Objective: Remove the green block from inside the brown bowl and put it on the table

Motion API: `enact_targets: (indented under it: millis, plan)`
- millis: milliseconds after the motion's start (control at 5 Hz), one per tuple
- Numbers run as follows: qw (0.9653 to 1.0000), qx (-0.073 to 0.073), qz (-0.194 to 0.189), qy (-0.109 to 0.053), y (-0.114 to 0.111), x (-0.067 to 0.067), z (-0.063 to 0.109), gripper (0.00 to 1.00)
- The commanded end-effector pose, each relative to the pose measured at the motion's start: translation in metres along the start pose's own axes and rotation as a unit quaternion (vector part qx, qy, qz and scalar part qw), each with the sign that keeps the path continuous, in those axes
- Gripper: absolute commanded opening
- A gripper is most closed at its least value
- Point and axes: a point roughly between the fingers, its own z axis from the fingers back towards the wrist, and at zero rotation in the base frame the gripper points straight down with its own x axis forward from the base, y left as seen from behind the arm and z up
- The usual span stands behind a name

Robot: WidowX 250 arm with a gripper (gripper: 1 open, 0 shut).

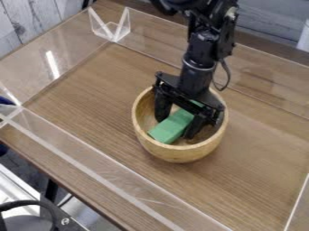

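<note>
The gripper point(185, 112) hangs almost straight down into the brown bowl point(145, 136), its black jaws spread wide to either side of the upper end of the green block point(171, 127), and I can't see them pressing on it, so nothing is held yet. The block lies tilted inside the bowl, leaning against the inner wall, low end toward the near rim. The bowl sits about mid-table point(85, 90), somewhat toward the right-hand edge and well clear of the acrylic walls point(60, 167). To my eye the block looks rigid, light and smooth-faced, not fragile; its slope may let it slide, so I'd pinch it across its narrow width near the raised end where the jaws already straddle it. I can read no brand, label or writing anywhere.
</note>
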Motion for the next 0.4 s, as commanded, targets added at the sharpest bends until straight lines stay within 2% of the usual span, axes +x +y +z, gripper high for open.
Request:
enact_targets:
  millis: [0,200]
  plan:
    - [0.9998,0.01,0.015,0.01,-0.0006,-0.0096,-0.012,1.0]
    - [0.9996,0.019,0.017,0.007,-0.0026,-0.016,-0.0113,1.0]
